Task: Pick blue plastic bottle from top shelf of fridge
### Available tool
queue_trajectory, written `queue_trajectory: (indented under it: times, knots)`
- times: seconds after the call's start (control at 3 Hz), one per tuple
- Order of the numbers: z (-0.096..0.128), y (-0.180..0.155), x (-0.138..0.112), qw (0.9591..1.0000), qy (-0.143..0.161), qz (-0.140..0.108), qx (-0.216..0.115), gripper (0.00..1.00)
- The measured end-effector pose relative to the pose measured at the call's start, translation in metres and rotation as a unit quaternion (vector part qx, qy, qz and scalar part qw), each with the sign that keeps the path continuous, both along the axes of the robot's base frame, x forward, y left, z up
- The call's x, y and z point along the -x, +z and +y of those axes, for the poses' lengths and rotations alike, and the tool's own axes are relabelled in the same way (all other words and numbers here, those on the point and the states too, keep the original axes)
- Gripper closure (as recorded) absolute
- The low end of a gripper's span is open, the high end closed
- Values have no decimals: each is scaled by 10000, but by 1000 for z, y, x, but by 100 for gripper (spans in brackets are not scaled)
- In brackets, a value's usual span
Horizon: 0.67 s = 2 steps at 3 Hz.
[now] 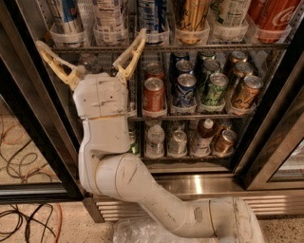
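A plastic bottle [110, 13], wide with a pale label of small dark print, stands in a clear cup holder on the top shelf [218, 46] of the fridge [199, 184], second from the left. My gripper [90, 40] is open wide just below and in front of it. The left fingertip is under the neighbouring blue-and-white patterned bottle [66, 16]. The right fingertip reaches up between the pale bottle's holder and the dark blue-labelled bottle [153, 13]. The gripper holds nothing.
A gold bottle [191, 16], a white-green bottle [229, 12] and a red cola bottle [273, 14] stand further right on the same shelf. Lower racks hold several cans [154, 95]. Black door frames [33, 123] flank the opening. Cables [19, 142] lie on the floor at left.
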<state>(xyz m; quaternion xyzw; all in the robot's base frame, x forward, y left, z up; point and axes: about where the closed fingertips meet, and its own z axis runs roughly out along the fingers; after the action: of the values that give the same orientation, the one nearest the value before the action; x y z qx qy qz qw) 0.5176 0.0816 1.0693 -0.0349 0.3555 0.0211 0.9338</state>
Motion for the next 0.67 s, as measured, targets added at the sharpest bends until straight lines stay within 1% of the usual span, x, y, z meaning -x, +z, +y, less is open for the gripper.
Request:
queue_trajectory:
  times: [0.33, 0.67]
  knots:
    - [6, -4, -4, 9991, -107, 401, -35, 0]
    - [6, -4, -4, 9991, -107, 402, -37, 0]
